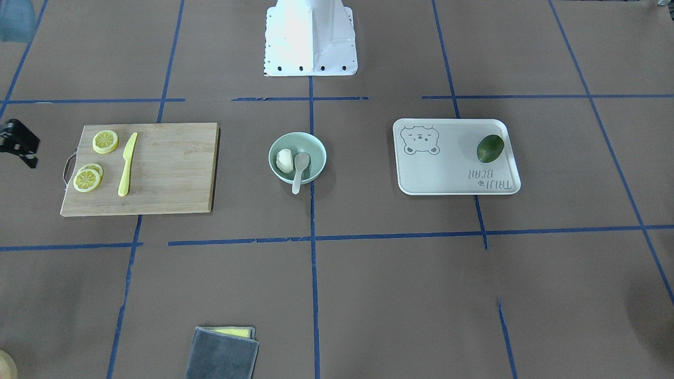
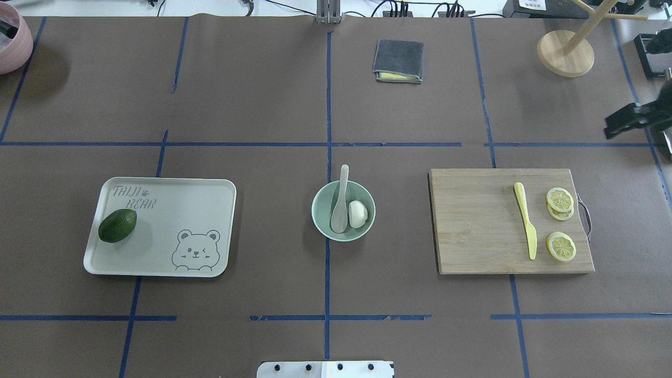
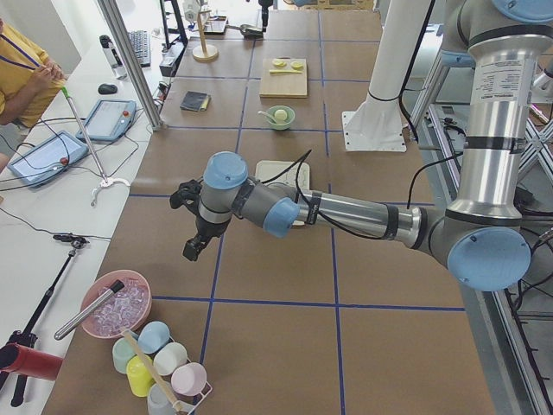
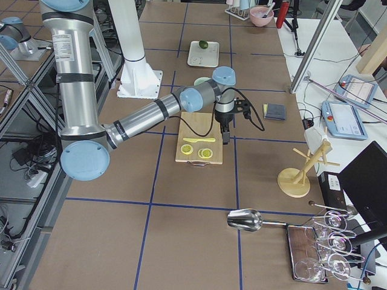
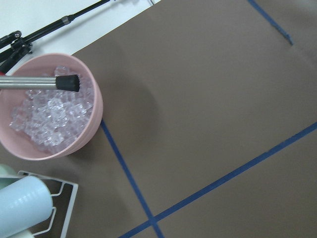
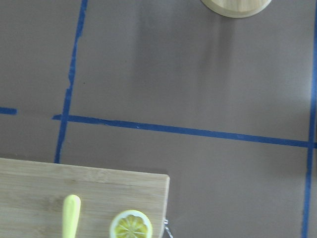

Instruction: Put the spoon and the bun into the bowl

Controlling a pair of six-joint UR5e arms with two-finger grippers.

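We find the bowl (image 2: 342,236) at the middle of the tabletop (image 2: 262,105), with the bun (image 2: 358,213) inside on its right. The spoon (image 2: 340,210) lies beside the bun, scoop down in the bowl and handle leaning out over the far rim. We judge both placements done, so the next move calls for no further grasp, only keeping the arms clear.

The right end effector (image 2: 609,128) hangs at the far right edge, past the cutting board (image 2: 472,226), holding nothing we can see; it stands wide open. The left end effector (image 3: 190,246) hovers off the left end, and it is wide open too.

The only legible writing is "TAIJI BEAR" on the tray (image 2: 173,210) at left, beside a bear face.
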